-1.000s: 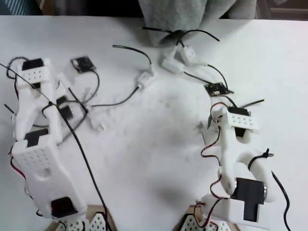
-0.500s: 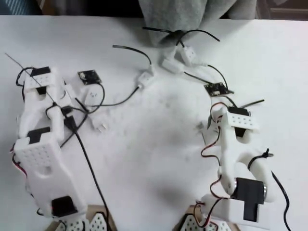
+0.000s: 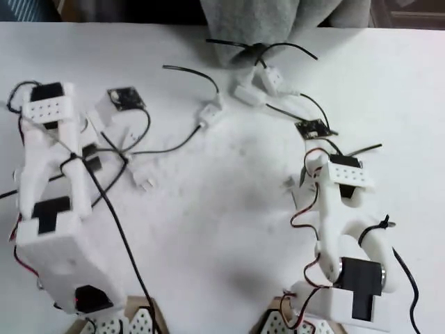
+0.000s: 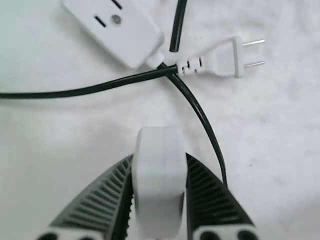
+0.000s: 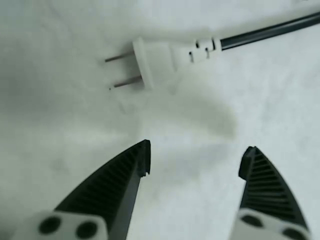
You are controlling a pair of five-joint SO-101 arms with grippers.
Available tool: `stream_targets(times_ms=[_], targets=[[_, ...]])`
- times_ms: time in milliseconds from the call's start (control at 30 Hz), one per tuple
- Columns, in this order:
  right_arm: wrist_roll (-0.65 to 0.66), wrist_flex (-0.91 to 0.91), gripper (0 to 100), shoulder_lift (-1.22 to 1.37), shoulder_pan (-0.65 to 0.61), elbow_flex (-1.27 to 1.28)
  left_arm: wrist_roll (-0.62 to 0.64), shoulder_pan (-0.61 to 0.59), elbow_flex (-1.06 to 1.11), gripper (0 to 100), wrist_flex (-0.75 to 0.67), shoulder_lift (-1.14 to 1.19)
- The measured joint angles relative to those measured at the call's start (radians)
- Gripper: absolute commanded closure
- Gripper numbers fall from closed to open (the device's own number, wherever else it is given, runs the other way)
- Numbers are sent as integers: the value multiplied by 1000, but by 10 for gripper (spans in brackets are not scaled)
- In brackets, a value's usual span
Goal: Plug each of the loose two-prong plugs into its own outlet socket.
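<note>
L end effector (image 4: 160, 161) is shown pinching a white rounded piece (image 4: 159, 190) betw. its ribbed fingers (image 4: 207, 195), over the bench (image 4: 60, 150). Just beyond, an outlet socket (image 4: 117, 27) lies beside a loose two-prong plug (image 4: 220, 59), w. black cables (image 4: 200, 115) crossing near them. R end effector (image 5: 197, 147) is shown spread wide, apart from a second plug (image 5: 160, 60) lying flat on the bench. A further socket (image 3: 208, 111) is seen near bench centre

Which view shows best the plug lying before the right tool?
The right wrist view: the plug lies flat, both prongs plain, ahead of the open right tool. The high view gives a small shape beside that arm. The left wrist view has another plug.
</note>
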Motion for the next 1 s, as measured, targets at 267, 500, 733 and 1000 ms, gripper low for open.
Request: stream_targets(times_ms=[267,500,733,1000], targets=[[0,0,712,0,0,0,272,104,0,976,123,-210],[0,0,713,0,0,3,634,362,100,976,166,-218],[0,6,713,0,0,3,1097,637,250,976,-81,-193],[0,6,713,0,0,6,1421,669,338,976,-374,12]])
